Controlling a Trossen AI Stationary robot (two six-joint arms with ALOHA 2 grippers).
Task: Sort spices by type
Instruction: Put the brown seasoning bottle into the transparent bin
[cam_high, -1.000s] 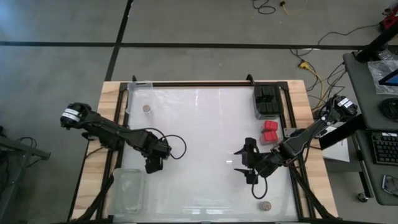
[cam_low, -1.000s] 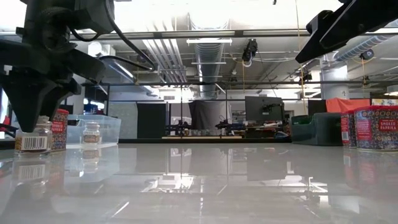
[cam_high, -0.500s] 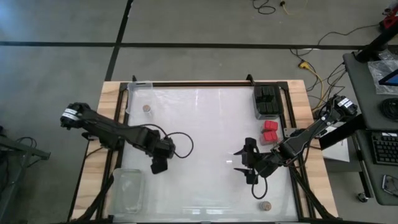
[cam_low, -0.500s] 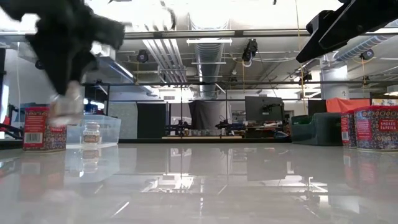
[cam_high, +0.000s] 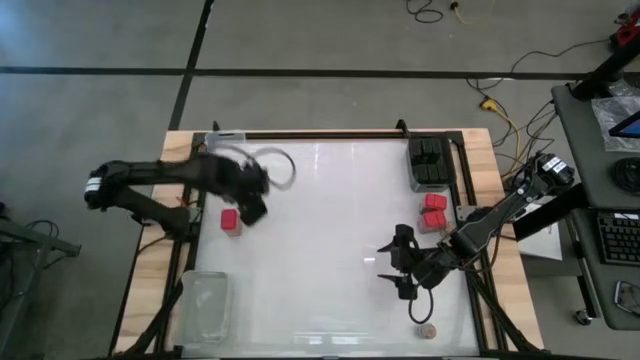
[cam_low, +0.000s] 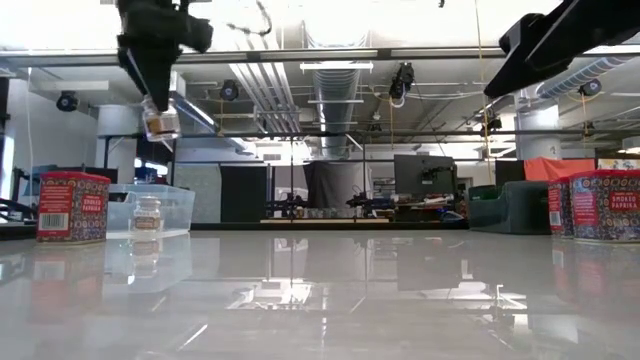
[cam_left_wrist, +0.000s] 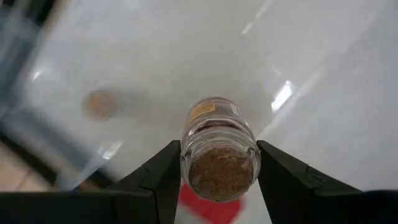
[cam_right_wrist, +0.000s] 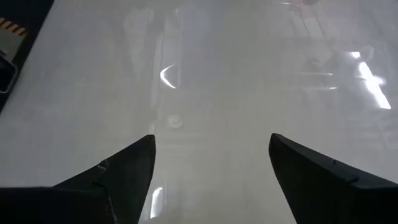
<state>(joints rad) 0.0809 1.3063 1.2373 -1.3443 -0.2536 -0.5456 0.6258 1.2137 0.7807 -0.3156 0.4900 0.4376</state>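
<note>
My left gripper (cam_high: 252, 208) hangs high over the table's left part, shut on a round tan-topped glass jar (cam_low: 160, 122). Below it a red square-topped tin (cam_high: 231, 220) stands on the table. A second tan-topped jar (cam_low: 147, 213) stands just in front of the clear tray (cam_high: 212, 150) at the far left corner. Black boxy containers (cam_high: 430, 160) fill a holder at the far right, with red tins (cam_high: 434, 212) just nearer. Another round jar (cam_high: 426, 328) stands near the front edge, right. My right gripper (cam_high: 400, 272) hovers open beside it, holding nothing. My left gripper pinches the jar between its two fingers, one finger (cam_left_wrist: 166, 171) on each side of the glass wall just below the tan top (cam_left_wrist: 219, 175). The fingers come from above, pointing steeply down. The jar hangs below them, lifted well clear of the table, slightly tilted.
A second clear tray (cam_high: 205, 305) sits at the near left corner. The table's wooden frame (cam_high: 170, 160) borders the glossy white top. The middle of the top (cam_high: 330, 230) is bare. A desk with a keyboard stands off the right side.
My left gripper has lifted the jar off the table beside the red tin, risen quickly and swung toward the far edge, rolling as it went. The jar now hangs high and clear; the red tin stays where it was. My right gripper has kept still.
</note>
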